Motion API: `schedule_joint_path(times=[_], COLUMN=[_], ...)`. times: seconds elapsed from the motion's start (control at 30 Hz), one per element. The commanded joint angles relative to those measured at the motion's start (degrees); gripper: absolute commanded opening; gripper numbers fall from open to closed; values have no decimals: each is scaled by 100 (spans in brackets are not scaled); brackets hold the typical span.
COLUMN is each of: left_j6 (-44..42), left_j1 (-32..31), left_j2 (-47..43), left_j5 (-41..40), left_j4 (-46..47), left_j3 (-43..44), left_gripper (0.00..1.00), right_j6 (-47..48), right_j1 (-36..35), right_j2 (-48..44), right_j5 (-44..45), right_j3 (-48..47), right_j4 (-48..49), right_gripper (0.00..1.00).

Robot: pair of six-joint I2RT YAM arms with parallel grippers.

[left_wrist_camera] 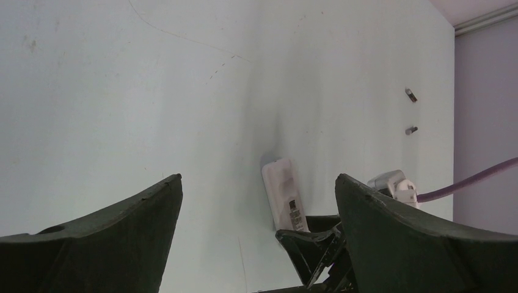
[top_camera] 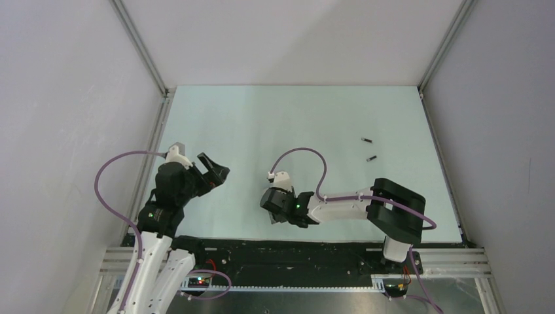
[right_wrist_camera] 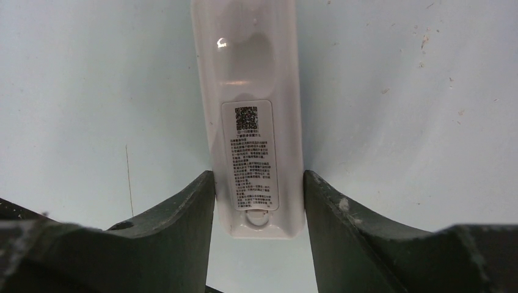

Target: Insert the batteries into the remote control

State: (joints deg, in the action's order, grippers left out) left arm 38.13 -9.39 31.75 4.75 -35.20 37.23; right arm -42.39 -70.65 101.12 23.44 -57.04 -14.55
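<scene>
The remote control (right_wrist_camera: 253, 91) lies back up on the pale table, a printed label with a code square on its back; the left wrist view also shows the remote control (left_wrist_camera: 284, 189). My right gripper (right_wrist_camera: 258, 175) has its two dark fingers pressed against the sides of the remote's near end. In the top view the right gripper (top_camera: 275, 208) covers the remote. Two batteries (top_camera: 367, 140) (top_camera: 372, 158) lie apart at the far right, small in the left wrist view (left_wrist_camera: 410, 94) (left_wrist_camera: 411, 130). My left gripper (top_camera: 219, 171) (left_wrist_camera: 258, 177) hangs wide open to the left, holding nothing.
Grey walls with metal frame rails (top_camera: 141, 49) close the table on three sides. The right arm's purple cable (top_camera: 307, 154) loops above its wrist. The arm bases stand on a black strip (top_camera: 294, 252) at the near edge.
</scene>
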Motion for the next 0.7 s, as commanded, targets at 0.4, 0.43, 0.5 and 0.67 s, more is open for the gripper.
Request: schedule_joint_path(times=[0.4, 0.43, 0.5, 0.67], left_j6=[332, 508, 857, 1768], left_j1=[-181, -219, -368, -798], left_j2=[-31, -53, -87, -246], left_j5=[702, 805, 873, 824], left_j4=[553, 635, 1085, 1896], left_j3=[-203, -310, -537, -1127], left_gripper=[98, 98, 98, 98], right_j6=[450, 442, 374, 172], right_j1=[-288, -272, -213, 150], right_j2=[-2074, -2217, -2630, -3770], right_j5=[403, 366, 259, -328], right_j3=[761, 842, 1224, 1867], right_j4=[-347, -165, 125, 860], right_gripper=[29, 29, 29, 29])
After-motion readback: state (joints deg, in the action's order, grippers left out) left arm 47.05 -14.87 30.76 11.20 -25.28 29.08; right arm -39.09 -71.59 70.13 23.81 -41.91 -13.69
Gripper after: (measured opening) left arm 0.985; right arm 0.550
